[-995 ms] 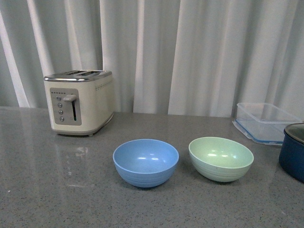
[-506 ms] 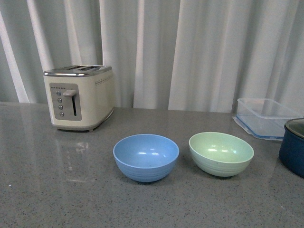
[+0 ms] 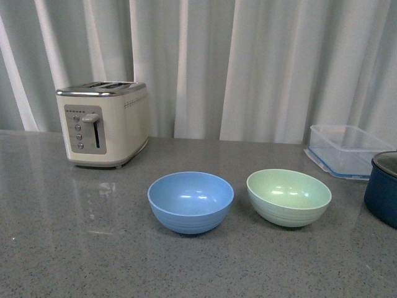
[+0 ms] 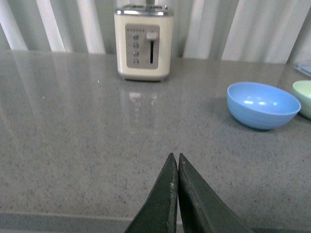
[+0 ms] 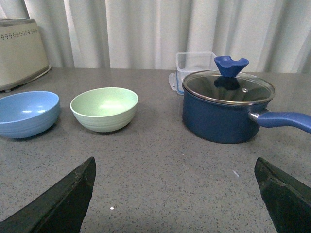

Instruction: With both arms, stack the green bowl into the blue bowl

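Observation:
The blue bowl (image 3: 190, 202) sits empty on the grey counter, with the green bowl (image 3: 288, 197) just to its right, a small gap between them. Neither arm shows in the front view. In the left wrist view my left gripper (image 4: 174, 156) is shut and empty near the counter's front edge, well short of the blue bowl (image 4: 263, 105); the green bowl (image 4: 304, 98) shows at the frame's edge. In the right wrist view my right gripper (image 5: 175, 162) is open wide and empty, above bare counter, short of the green bowl (image 5: 104, 108) and the blue bowl (image 5: 26, 113).
A cream toaster (image 3: 104, 123) stands at the back left. A clear blue-rimmed container (image 3: 346, 151) sits at the back right. A dark navy pot (image 5: 227, 107) with a glass lid and a long handle stands right of the green bowl.
The front view has shifted: the bowls, toaster and container all sit a little higher in the frame than a second ago. The bowls keep their places relative to each other.

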Tool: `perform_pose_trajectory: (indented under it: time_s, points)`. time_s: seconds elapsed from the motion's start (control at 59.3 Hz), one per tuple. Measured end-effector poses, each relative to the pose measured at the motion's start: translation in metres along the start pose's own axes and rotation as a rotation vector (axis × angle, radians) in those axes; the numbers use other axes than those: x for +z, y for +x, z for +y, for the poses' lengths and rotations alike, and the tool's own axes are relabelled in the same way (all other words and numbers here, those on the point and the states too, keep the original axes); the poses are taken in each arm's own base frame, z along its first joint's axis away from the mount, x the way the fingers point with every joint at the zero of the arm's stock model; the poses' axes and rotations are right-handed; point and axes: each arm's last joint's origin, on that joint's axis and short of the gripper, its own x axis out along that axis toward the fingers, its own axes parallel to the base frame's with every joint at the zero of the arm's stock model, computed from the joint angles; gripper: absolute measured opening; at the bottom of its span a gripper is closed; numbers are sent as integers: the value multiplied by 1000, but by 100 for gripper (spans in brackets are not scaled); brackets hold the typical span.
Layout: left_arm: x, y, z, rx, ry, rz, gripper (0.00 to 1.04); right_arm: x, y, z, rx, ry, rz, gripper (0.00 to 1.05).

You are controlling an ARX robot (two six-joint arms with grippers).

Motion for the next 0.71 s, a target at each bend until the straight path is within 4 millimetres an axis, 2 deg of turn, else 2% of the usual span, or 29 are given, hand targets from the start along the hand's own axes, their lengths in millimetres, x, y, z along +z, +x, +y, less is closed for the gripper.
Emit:
perform_pose_trajectory:
  time_s: [0.185,0.27,0.32,0.54,0.59,0.674,0.708]
  points:
    - [1,-2,0,0,-1,-16,5,0,0,0,0,0,0,95]
    - [1,-2,0,0,0,-16,18,0,0,0,0,0,0,95]
    - [1,-2,0,0,0,-16,33,0,0,0,0,0,0,95]
    - [1,-2,0,0,0,-16,70,0,0,0,4,0,3,95]
    - [1,-2,0,1,0,-16,79,0,0,0,87,31,93,95]
    - [1,-2,0,0,0,-16,97,19,6,2,247,157,210,95]
    - [1,-2,0,0,1,-16,100,35,12,4,300,207,221,95]
